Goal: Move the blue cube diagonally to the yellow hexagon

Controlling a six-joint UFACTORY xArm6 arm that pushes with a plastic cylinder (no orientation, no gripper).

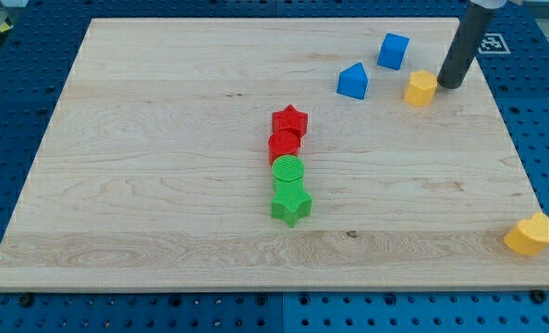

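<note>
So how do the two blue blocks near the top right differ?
The blue cube is a plain box shape; the other blue block has a peaked, house-like top. The blue cube sits nearer the view's top and right; the other lies lower left of it. Both are the same blue and stand left of my tip.

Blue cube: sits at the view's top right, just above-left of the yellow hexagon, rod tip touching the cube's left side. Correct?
Not quite. In the camera view my tip is beside the yellow hexagon, on its right, not at the blue cube. The cube does sit top right, above-left of the hexagon.
</note>
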